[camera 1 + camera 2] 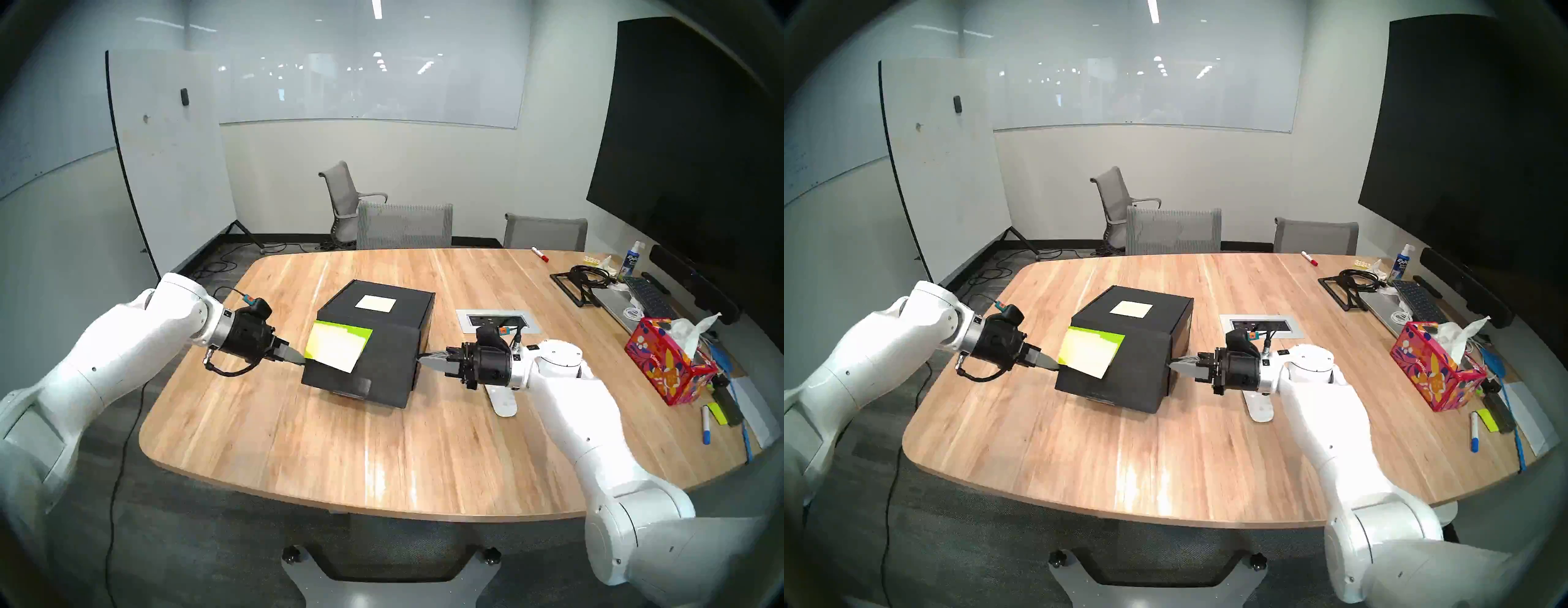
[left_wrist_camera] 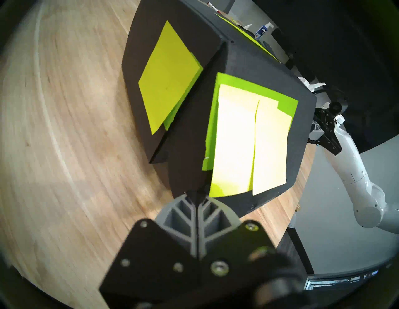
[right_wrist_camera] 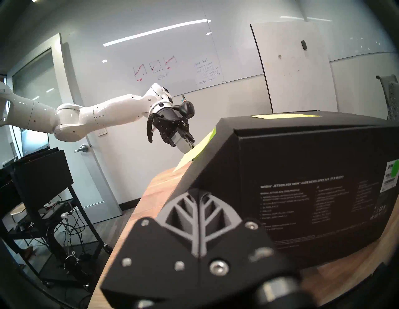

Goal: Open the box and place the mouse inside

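Matte black box (image 1: 382, 339): front flap part-raised, bearing yellow-green sticky notes (image 1: 337, 346). Left hand (image 1: 297, 360) and right hand (image 1: 428, 360), both fully closed, pinch the flap's opposite edges.

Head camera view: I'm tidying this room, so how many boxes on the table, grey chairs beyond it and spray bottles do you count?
Boxes: 2, black box, tissue box
Grey chairs: 3, swivel chair, middle chair, right chair
Spray bottles: 1, spray bottle
Total: 6
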{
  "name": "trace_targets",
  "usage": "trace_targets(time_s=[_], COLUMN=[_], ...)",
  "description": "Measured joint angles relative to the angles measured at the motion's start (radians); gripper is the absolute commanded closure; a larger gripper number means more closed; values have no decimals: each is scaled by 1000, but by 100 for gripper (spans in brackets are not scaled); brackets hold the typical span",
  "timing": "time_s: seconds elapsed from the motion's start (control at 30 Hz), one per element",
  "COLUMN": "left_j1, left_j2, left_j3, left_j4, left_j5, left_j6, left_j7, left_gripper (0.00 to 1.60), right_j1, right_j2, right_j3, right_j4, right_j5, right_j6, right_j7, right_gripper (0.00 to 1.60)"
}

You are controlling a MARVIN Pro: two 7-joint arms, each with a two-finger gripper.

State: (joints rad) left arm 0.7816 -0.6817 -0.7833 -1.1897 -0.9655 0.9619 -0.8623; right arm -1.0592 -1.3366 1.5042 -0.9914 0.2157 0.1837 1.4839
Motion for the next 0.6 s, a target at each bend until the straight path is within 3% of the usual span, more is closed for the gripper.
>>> trace_targets(time_s=[0.6], left_j1=[-51], left_j2=[59], left_j3=[67], left_j4=[-23], left_j5=[-101], left_j6=[0], left_j7=[0], left_gripper=[160], right_j1=[-5], right_j2=[2], right_j3=[-5], right_j4=[-42], right_j5=[-13], right_j6=[23], right_j7=[0], right_gripper=[160])
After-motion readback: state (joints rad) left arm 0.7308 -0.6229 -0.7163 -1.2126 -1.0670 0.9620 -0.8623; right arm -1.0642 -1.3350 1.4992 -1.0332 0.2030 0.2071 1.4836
